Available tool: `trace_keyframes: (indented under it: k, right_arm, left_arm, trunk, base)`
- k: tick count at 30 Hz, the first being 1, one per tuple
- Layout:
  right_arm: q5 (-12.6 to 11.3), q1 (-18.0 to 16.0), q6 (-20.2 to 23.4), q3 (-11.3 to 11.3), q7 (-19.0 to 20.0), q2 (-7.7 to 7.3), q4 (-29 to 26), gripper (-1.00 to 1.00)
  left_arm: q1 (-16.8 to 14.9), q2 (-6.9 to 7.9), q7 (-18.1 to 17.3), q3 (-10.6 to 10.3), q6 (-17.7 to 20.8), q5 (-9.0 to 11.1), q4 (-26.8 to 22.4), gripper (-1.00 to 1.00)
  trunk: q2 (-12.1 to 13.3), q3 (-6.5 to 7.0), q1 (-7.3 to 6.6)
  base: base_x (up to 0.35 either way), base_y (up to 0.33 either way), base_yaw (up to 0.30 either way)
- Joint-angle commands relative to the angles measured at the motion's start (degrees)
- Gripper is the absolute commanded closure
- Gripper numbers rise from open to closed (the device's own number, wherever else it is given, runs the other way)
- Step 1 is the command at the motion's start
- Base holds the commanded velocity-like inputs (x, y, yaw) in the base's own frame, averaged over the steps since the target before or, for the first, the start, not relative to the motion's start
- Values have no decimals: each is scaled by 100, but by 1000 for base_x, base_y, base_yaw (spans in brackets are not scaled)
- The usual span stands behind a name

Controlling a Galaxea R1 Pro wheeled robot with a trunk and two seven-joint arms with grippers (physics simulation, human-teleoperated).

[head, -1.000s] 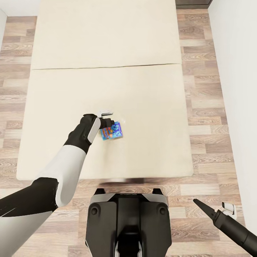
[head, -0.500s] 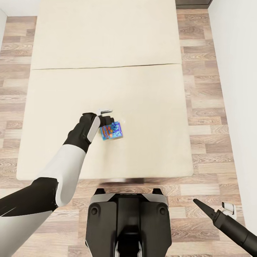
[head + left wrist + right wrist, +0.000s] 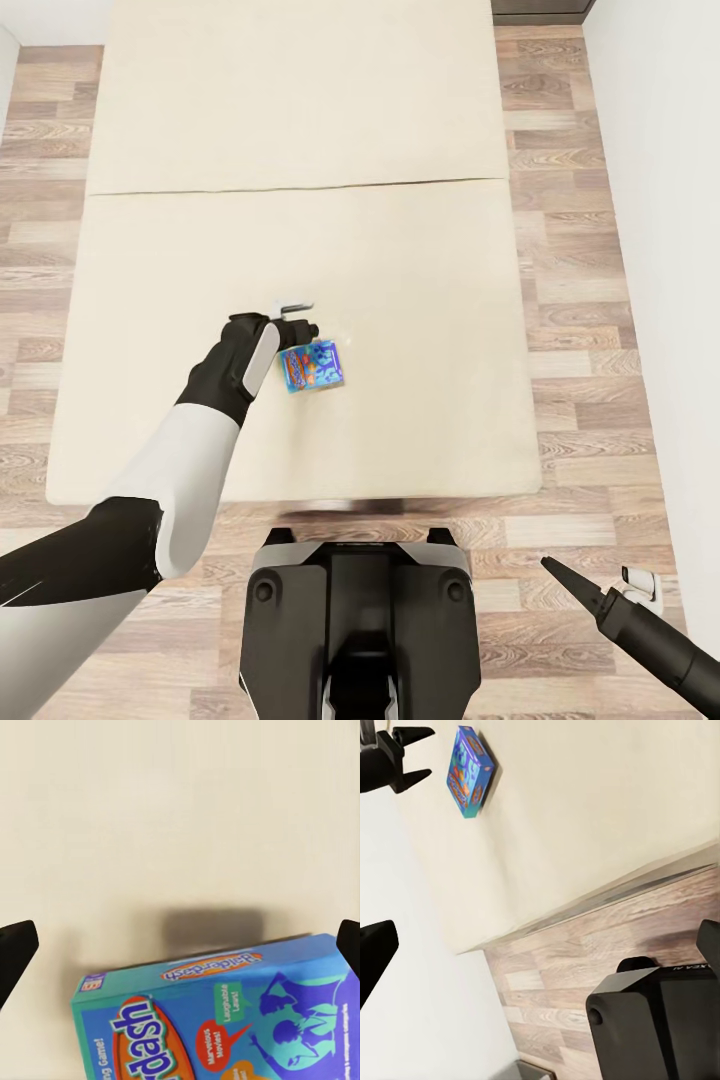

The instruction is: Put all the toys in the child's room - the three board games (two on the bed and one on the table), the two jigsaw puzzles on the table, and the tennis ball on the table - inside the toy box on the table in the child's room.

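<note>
Cream bed (image 3: 400, 270) bears one blue board game (image 3: 312, 367).

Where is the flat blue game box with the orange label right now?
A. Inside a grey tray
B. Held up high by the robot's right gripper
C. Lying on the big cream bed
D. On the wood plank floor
C: the flat blue game box lies on the cream bed, beside the left gripper.

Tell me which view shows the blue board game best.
Left wrist view: the blue board game is close up, lettering legible, partly cropped. Head view shows it whole but small on the bed; right wrist view shows it small, at an angle.
</note>
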Motion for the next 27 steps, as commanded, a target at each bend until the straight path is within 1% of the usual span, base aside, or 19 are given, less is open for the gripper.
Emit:
trace_keyframes:
  k: [1, 9, 17, 27]
  right_arm:
    - [-12, -2, 52, -4, 13, -1, -1, -100]
    - [-14, -2, 52, -10, 13, -3, -1, -100]
    - [-15, -2, 52, -11, 13, -2, -1, -100]
    - [-14, -2, 51, -12, 20, -9, -1, -100]
  left_arm:
    - [-2, -4, 41, 10, 21, 61, -10, -100]
    - [-6, -4, 44, 10, 4, 61, -76, -100]
    - [-13, -4, 60, 10, -129, 61, -131, -100]
    - [-15, -4, 96, 7, -197, 61, -140, -100]
  trunk:
    - [-9, -6, 3]
    - [-9, -12, 3]
    - [-9, -34, 3]
    - [-9, -90, 3]
  base:
    - [0, 0, 0]
    - [0, 0, 0]
    - [0, 0, 0]
    - [0, 0, 0]
